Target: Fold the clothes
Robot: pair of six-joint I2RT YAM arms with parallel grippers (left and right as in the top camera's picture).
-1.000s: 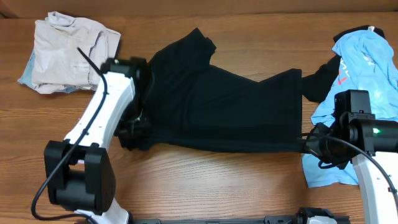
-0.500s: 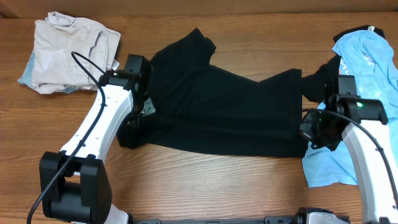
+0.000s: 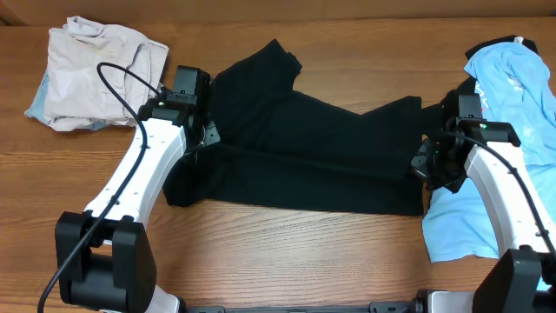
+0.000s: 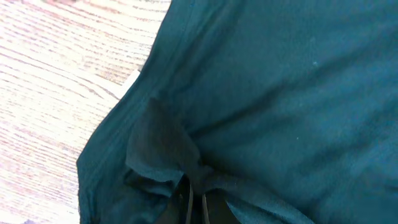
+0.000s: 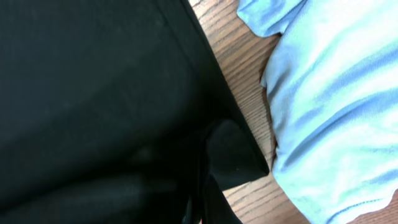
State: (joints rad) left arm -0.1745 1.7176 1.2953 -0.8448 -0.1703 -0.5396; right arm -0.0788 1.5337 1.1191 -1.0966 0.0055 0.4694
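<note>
While left pincer (image 4: 195, 198) and right pincer (image 5: 200, 202) each clamp a thin bunch of black T-shirt (image 3: 313, 165), one corner may slip, skewing fold.

Large plain black short-sleeved cotton T-shirt (image 3: 313, 152): spread across wooden table centre, lower hem folded upward, both ends pinched.

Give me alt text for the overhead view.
Two robot arms grip opposite ends of a black T-shirt spread on a wooden table, left gripper and right gripper both shut on it. A beige garment lies at left, a light blue shirt at right.
</note>
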